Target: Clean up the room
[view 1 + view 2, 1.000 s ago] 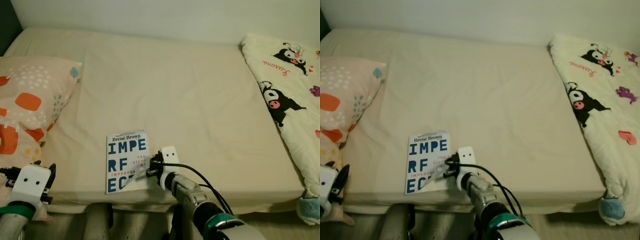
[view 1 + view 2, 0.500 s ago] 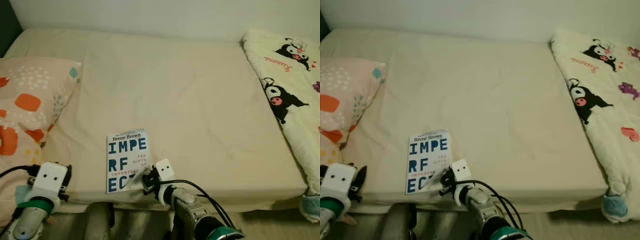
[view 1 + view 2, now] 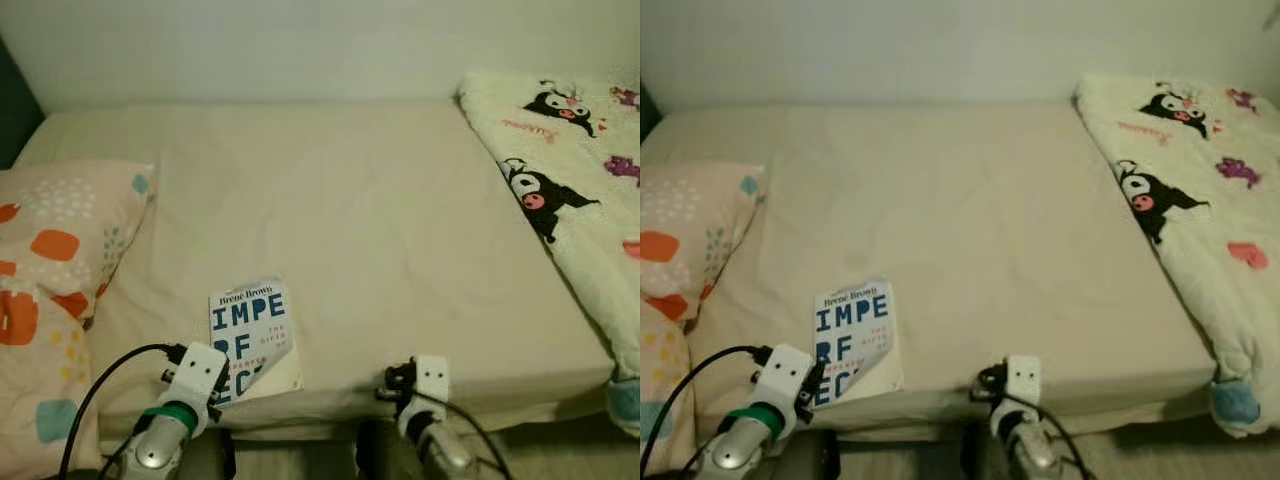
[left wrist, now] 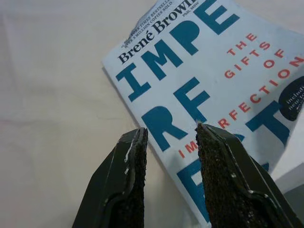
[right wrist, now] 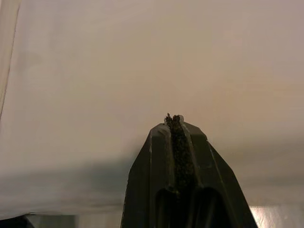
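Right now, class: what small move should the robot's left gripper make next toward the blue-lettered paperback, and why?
Probably ease the left gripper forward and shut it on the white paperback with blue lettering. Its fingers are open, level with the book's near edge on the beige mattress. The right gripper is shut and off to the side.

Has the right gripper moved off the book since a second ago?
Yes. The right gripper has pulled away rightward along the bed's front edge, clear of the book, fingers shut.

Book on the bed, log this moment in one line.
book: flat, bed front edge | left gripper: open, at book | right gripper: shut, apart
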Available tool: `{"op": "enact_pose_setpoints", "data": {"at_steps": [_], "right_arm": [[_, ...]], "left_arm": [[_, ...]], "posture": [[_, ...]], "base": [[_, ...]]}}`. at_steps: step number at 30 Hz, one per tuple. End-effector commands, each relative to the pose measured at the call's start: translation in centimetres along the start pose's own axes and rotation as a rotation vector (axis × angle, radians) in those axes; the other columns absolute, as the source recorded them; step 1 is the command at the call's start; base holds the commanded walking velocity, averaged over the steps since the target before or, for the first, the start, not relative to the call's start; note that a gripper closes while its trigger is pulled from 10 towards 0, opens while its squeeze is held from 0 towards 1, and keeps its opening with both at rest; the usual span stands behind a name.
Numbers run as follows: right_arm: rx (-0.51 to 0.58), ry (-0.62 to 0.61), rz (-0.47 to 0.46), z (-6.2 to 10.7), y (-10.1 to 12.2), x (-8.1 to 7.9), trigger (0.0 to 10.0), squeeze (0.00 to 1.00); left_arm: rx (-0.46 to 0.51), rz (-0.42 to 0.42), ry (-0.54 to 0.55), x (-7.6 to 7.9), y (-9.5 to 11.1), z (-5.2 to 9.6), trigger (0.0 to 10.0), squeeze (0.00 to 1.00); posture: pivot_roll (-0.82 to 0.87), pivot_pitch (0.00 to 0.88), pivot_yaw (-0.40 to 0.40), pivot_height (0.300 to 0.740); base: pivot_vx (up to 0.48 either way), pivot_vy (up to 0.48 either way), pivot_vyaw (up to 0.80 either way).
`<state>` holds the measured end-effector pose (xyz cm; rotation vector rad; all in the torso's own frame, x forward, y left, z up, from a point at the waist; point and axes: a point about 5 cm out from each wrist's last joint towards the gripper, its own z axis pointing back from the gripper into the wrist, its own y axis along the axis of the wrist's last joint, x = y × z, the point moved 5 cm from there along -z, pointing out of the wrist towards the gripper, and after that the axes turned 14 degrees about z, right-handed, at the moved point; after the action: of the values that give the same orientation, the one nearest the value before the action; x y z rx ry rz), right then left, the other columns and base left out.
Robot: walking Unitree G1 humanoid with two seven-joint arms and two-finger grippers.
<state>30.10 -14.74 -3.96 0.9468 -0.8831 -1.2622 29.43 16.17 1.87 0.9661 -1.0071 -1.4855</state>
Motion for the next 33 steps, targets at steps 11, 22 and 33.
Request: {"op": "enact_pose_setpoints", "data": {"at_steps": [11,22,33], "right_arm": [[-0.005,-0.086,-0.005,0.2,0.1,2.1,10.0,0.00],[-0.096,-0.046,0.019,0.1,-1.4,0.9,10.0,0.00],[-0.111,-0.034,0.008,0.4,-2.0,0.4,10.0,0.00]], "left_arm": [[-0.025,0.013,0.040,-0.6,-1.8,0.4,10.0,0.00],[-0.083,0.137,0.158,-2.9,-4.3,0.7,10.0,0.00],[-0.052,0.138,0.170,-2.7,-4.1,0.4,10.0,0.00]], "posture": [[0.03,0.000,0.042,0.662],[0.04,0.013,0.026,0.707],[0.03,0.010,0.036,0.740]], "base": [[0.000,0.000,0.00],[0.000,0.000,0.00],[0.000,0.000,0.00]]}}
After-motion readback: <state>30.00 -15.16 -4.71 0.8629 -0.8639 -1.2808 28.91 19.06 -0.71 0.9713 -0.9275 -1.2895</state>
